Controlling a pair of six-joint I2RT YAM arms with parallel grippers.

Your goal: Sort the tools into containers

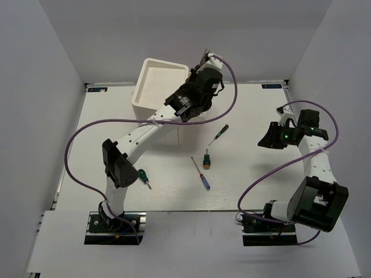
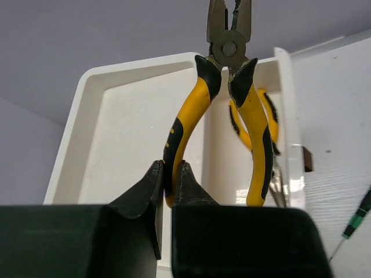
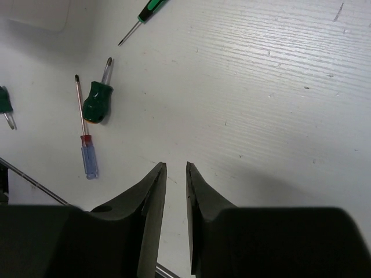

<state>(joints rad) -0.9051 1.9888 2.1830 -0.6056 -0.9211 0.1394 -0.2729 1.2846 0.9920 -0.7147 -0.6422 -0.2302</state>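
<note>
My left gripper (image 2: 170,174) is shut on one yellow-and-black handle of a pair of pliers (image 2: 227,69), which hangs over the white drawer (image 2: 87,110) with its steel nose pointing away. A second pair of pliers (image 2: 269,119) lies in the drawer by its right wall. From above, the left gripper (image 1: 200,65) sits at the drawer's (image 1: 152,87) right rim. My right gripper (image 3: 175,168) hovers open over bare table, with nothing between its fingers. On the table lie a thin dark screwdriver (image 1: 219,134), a stubby green one (image 1: 206,159) and a blue-handled one (image 1: 202,175).
Another green-handled screwdriver (image 1: 143,176) lies beside the left arm's lower link. The left arm's purple cable (image 1: 87,130) loops over the table's left side. The right gripper (image 1: 272,139) is right of the screwdrivers. White walls close in the table on three sides.
</note>
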